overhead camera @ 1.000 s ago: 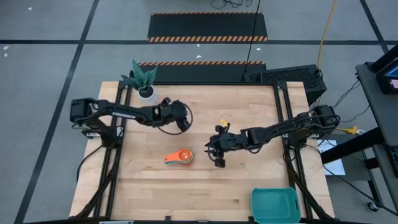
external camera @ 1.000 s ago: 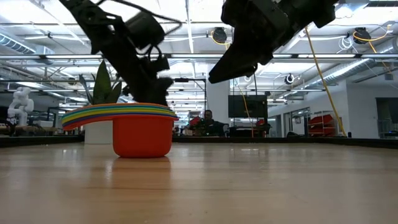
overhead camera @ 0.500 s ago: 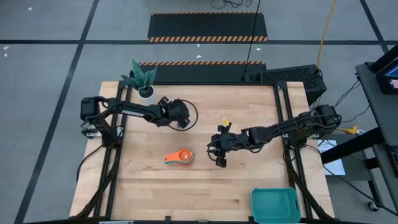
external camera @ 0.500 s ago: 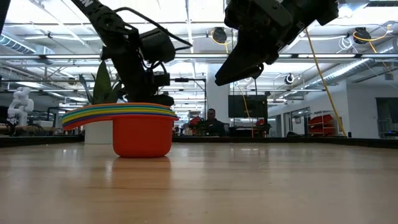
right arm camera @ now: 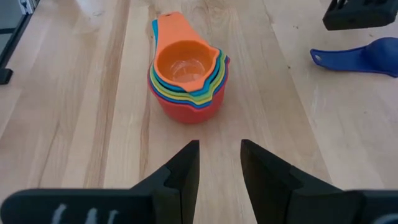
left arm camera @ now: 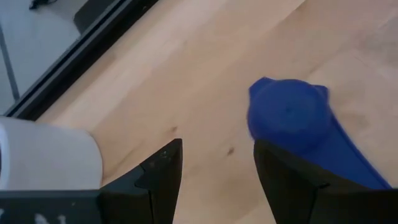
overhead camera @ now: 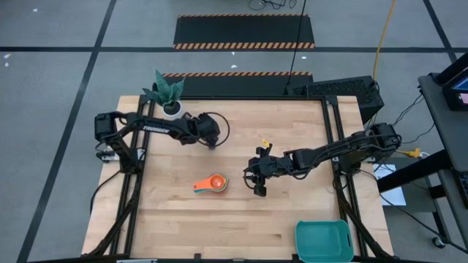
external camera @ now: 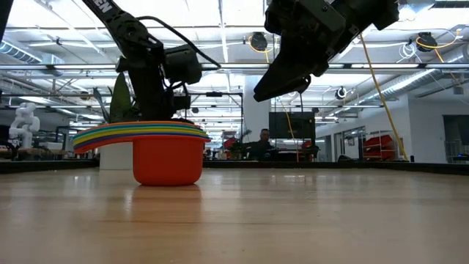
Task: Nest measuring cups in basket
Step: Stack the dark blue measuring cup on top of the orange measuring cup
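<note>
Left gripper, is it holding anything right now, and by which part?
Nothing is held: the left gripper hangs open above the navy measuring cup lying on the table.

No other legible text, label, brand, number or sign appears in any view; white lettering on the left arm [overhead camera: 156, 129] reads "TROSSEN".

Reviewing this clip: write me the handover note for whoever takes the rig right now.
Left hand: open, empty, over the navy cup, which lies upside down on the table near the white plant pot.
Right hand: open, empty, facing the nested stack, orange cup innermost, red cup outermost.
Basket: near right corner, nothing in it.
Done: most cups nested.
Left: pick up the navy cup, add it to the stack, then move the stack into the basket.
</note>
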{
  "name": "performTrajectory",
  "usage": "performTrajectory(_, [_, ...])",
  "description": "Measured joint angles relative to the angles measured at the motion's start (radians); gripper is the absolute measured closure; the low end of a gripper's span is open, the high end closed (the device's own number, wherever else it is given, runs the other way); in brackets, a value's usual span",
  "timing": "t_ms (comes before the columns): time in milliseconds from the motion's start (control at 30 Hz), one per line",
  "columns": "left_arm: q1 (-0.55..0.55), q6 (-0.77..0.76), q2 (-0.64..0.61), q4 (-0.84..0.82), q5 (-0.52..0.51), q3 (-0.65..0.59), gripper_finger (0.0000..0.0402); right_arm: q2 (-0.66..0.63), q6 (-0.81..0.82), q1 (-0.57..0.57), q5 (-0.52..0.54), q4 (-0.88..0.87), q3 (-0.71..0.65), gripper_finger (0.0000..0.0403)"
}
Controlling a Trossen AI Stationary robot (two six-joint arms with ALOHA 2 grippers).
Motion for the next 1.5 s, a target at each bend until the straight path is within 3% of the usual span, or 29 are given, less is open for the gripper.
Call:
performTrajectory(333, [0.036, 0.055, 0.065, 0.066, 0.017, -0.002, 0.0199, 0.000, 0.000, 0.000, 0.000, -0.002, 0.000, 0.0291])
performTrajectory(667, [0.036, 0.114, 0.132, 0.229, 0.150, 0.000, 0.0199, 0.000, 0.000, 0.010, 0.000, -0.010, 0.000, 0.0291])
performTrajectory(967, [0.004, 0.191, 0.122, 0.293, 0.442, 0.000, 0.0199, 0.000, -0.003, 0.015, 0.000, -0.020, 0.000, 0.0291])
performTrajectory(1267, [-0.015, 0.280, 0.088, 0.271, 0.514, -0.002, 0.0199, 0.000, -0.003, 0.015, 0.000, -0.035, 0.000, 0.0291])
performTrajectory(1500, [-0.045, 0.272, 0.072, 0.394, 0.488, 0.001, 0.0199, 0.000, -0.003, 0.015, 0.000, -0.034, 0.000, 0.0291])
